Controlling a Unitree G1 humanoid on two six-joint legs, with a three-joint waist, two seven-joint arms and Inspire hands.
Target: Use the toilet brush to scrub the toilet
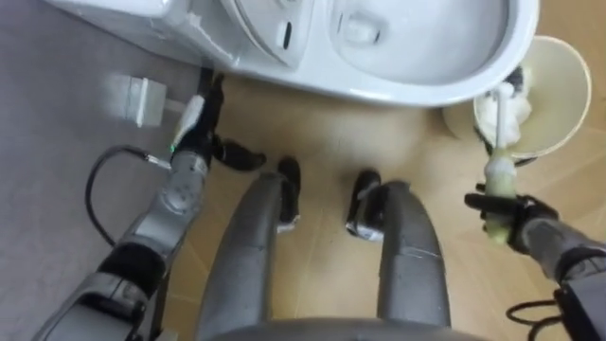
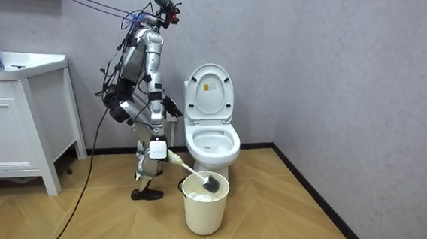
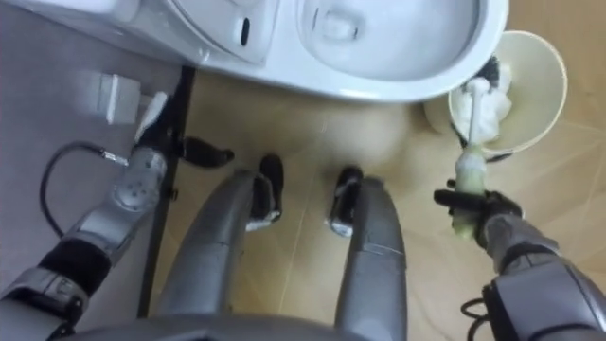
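Observation:
The white toilet [image 1: 398,90] stands with its lid raised and its bowl open at the top of the eye views. To its right sits a cream bucket [image 1: 568,76]. My right hand [image 1: 516,213] is shut on the pale handle of the toilet brush [image 1: 499,175], whose dark head reaches over the bucket's rim, above white material inside. In the room view the brush [image 2: 194,175] slants from that hand [image 2: 157,150] down to the bucket [image 2: 204,202] in front of the toilet [image 2: 211,138]. My left hand [image 1: 213,147] hangs low beside the toilet's base, fingers relaxed and holding nothing.
A small white box [image 1: 137,95] is on the grey wall left of the toilet. I stand on wooden flooring just left of the toilet in the room view, with a white vanity cabinet [image 2: 17,121] further left and a grey wall [image 2: 336,83] behind.

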